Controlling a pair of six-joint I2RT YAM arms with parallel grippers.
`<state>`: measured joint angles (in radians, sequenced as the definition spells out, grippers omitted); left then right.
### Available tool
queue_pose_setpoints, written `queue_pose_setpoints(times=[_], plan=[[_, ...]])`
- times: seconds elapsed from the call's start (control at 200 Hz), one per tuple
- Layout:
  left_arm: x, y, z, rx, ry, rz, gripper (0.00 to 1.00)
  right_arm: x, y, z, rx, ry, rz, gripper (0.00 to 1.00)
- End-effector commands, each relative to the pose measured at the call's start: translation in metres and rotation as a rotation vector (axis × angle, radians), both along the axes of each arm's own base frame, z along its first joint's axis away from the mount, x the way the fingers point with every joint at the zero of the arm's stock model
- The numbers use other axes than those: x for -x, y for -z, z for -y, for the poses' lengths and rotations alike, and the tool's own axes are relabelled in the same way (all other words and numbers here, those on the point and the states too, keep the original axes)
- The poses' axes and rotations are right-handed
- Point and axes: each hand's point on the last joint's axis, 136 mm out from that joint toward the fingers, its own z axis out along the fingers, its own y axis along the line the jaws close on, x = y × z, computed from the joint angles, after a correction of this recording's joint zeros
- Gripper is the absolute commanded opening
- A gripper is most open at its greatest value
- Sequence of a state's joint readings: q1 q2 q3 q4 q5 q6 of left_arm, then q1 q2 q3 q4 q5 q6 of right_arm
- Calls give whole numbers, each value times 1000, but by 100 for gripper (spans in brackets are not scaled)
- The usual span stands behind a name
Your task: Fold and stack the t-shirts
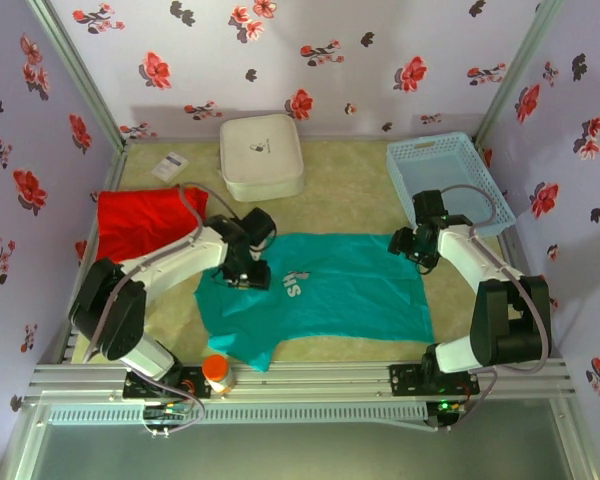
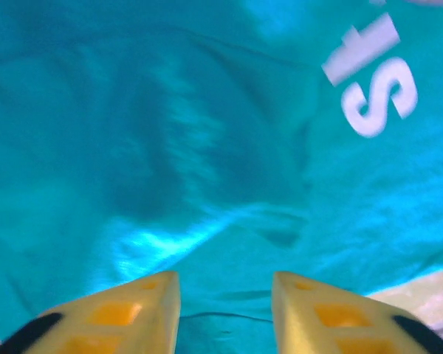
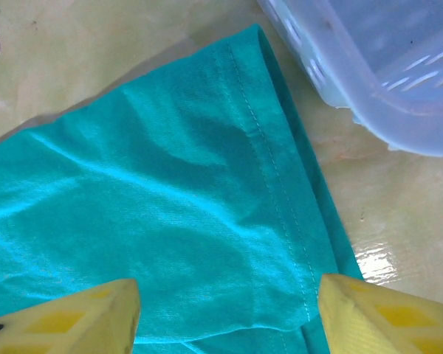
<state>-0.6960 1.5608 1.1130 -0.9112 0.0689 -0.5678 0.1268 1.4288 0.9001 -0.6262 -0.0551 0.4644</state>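
teal t-shirt (image 1: pixel 330 290): spread out across the middle of the table (image 1: pixel 350 190), front up, white chest print showing, some wrinkles, one sleeve sticking out at the near-left

red t-shirt (image 1: pixel 140 222): folded into a rectangle at the left edge of the table, behind my left arm, apart from the teal one

stack: not made, the two shirts lie separately

my left gripper (image 2: pixel 225 280): down over the teal shirt just left of the print; yellow fingers spread with teal cloth showing in the gap, nothing pinched; can't tell if the tips touch the fabric

my right gripper (image 3: pixel 229 284): over the far-right corner of the teal shirt; fingers spread wide, one on either side of the stitched edge, nothing held

corner under right gripper: lies flat on the table, double seam line visible, tip pointing toward the basket

light-blue basket (image 1: pixel 395 170): back-right of the table, near the shirt corner but not touching it

white box (image 1: pixel 262 155): at the back, centre-left, lid on, clear of both shirts

small white card (image 1: pixel 169 165): back-left, beside the box

orange-lidded jar (image 1: pixel 217 373): on the near rail by my left arm's base, just beside the teal sleeve
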Motion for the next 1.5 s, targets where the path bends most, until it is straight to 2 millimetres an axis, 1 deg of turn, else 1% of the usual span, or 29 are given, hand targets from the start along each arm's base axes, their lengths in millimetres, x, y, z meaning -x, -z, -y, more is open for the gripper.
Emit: queue_pose_setpoints(times=[0.0,0.085,0.1,0.135,0.255,0.395,0.575,0.715,0.82,0.87,1.03,1.115,1.225,1.325,1.38,1.405,1.495], plan=[[-38,-13,-21,-18,-58,63,43,-12,-8,-18,-31,-44,28,66],[-56,-7,-37,-35,-95,49,43,-17,-4,-31,-32,-61,22,66],[-63,-7,-36,-26,-99,68,43,-18,-4,-34,-33,-64,24,66],[-71,-3,-39,-24,-112,74,43,-22,-3,-40,-34,-74,28,66],[-84,16,-44,-45,-120,41,42,-32,11,-50,-25,-87,1,66],[-93,36,-41,-55,-120,9,42,-40,30,-46,26,-87,-63,65],[-99,59,-37,-65,-119,-30,41,-51,42,-44,63,-92,-110,63],[-109,69,-32,-64,-106,-44,41,-63,50,-37,91,-86,-142,62],[-120,74,-27,-60,-95,-54,40,-79,53,-32,99,-79,-148,61],[-126,73,-24,-52,-92,-53,40,-85,57,-29,98,-72,-165,60],[-146,72,-14,-30,-94,-43,40,-109,59,-22,91,-54,-154,60],[-158,72,-13,-30,-92,-40,40,-126,56,-24,87,-64,-136,60],[-173,68,-15,-25,-97,-30,39,-139,54,-27,87,-77,-119,59],[-184,52,-14,-7,-88,12,40,-149,48,-29,83,-88,-81,60],[-189,37,-12,3,-83,41,41,-150,41,-33,62,-97,-62,61],[-182,31,-14,-4,-82,23,42,-150,37,-35,54,-101,-51,61],[-173,3,-16,21,-83,68,46,-145,17,-45,24,-122,0,64]])
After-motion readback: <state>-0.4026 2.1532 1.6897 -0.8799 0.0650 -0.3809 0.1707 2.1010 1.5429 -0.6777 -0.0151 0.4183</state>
